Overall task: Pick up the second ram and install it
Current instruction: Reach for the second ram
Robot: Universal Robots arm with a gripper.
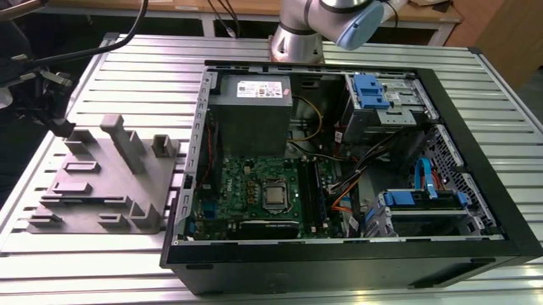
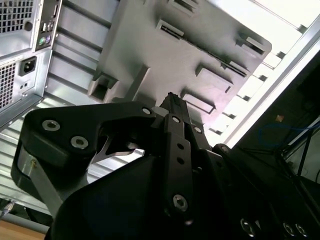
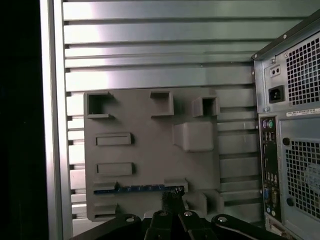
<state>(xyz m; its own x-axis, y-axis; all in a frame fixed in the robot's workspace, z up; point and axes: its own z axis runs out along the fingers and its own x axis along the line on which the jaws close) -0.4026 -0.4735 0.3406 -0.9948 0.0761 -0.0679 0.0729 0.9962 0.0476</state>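
The second ram (image 3: 140, 189) is a long thin stick with a bluish edge. It stands on edge in a slot of the grey plastic block (image 3: 150, 160), along the block's side nearest my fingertips. My gripper (image 3: 170, 199) hovers above that side, apart from the stick, shut with nothing between its fingers (image 2: 171, 102). In the exterior view the gripper (image 1: 60, 129) hangs over the block (image 1: 102, 184) at that view's left. The open computer case (image 1: 339, 165) lies beside the block, and its long memory slots (image 1: 311, 190) run just right of the processor socket (image 1: 276, 194).
The case's rear panel (image 3: 290, 130), with its power socket and ports, faces the block. Tall slotted posts (image 1: 119, 136) rise from the block's far side. The grey power-supply box (image 1: 253, 111), loose cables (image 1: 348, 184) and blue drive brackets (image 1: 371, 92) crowd the case. The slatted metal table (image 1: 127, 70) ends past the block.
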